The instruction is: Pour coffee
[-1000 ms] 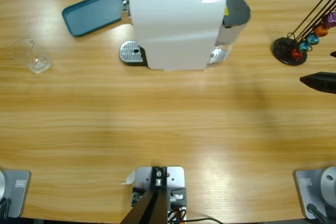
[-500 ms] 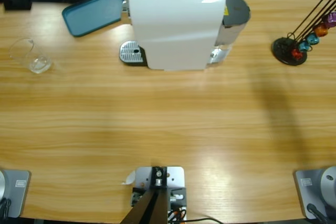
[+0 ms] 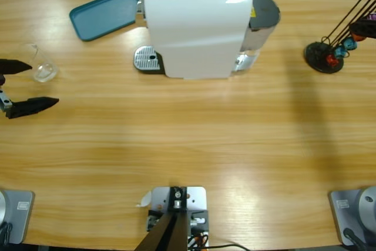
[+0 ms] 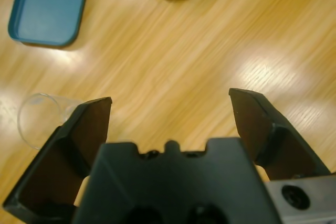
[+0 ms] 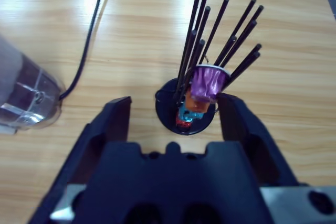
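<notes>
The left pincer (image 3: 26, 85) enters at the table's (image 3: 188, 139) left edge, its jaws spread wide and grasping nothing; the clear glass tumbler (image 3: 40, 63) stands just beside one jaw, upright; whether coffee lies in it, I cannot tell. The teal tray (image 3: 104, 13) lies beyond it, near the white coffee machine (image 3: 197, 24) with its metal drip grate (image 3: 147, 59). The right pincer (image 5: 173, 109) hangs released above the capsule rack (image 5: 202, 85), whose purple capsule (image 5: 208, 83) sits between the jaws without touching them.
</notes>
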Tool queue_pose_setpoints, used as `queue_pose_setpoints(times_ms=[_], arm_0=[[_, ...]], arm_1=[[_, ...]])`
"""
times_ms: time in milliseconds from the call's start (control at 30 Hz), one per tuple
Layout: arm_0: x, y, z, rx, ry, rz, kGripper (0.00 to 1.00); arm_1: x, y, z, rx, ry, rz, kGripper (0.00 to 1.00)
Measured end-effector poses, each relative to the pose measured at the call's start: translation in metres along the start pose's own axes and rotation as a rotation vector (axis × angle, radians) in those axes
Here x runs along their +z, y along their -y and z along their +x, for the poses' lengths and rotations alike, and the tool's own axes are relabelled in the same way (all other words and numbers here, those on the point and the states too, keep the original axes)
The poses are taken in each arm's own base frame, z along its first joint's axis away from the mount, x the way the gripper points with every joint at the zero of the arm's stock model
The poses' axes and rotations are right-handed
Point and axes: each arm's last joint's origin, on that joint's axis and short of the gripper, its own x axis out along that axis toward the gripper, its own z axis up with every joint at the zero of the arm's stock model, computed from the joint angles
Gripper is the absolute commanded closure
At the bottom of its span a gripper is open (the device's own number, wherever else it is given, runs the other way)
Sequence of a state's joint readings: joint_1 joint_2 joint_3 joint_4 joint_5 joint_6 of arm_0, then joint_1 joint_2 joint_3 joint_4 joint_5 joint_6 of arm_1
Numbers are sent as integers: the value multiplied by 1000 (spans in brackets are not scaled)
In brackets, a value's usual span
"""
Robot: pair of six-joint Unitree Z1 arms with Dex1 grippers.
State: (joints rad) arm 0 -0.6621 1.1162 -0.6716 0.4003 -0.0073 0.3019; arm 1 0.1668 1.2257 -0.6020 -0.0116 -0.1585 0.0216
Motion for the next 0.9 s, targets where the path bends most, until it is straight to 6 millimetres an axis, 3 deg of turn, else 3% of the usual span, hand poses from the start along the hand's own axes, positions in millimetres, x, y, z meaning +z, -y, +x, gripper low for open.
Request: queue_pose_setpoints(times_ms=[267,333,433,800,900], arm_0=[[-2,0,1,-1,-5,-22,32],[-1,0,1,-1,-3,-24,32],[-2,0,1,0,-1,-26,32],[-3,1,2,0,-4,-38,32],[-3,1,2,1,-4,-41,32]], arm_1=[[2,5,12,-39,-5,12,412],[2,5,12,-47,-5,12,493],[2,6,13,-67,-8,8,529],[3,8,17,-80,-9,5,538],[3,9,18,-87,-9,7,601]])
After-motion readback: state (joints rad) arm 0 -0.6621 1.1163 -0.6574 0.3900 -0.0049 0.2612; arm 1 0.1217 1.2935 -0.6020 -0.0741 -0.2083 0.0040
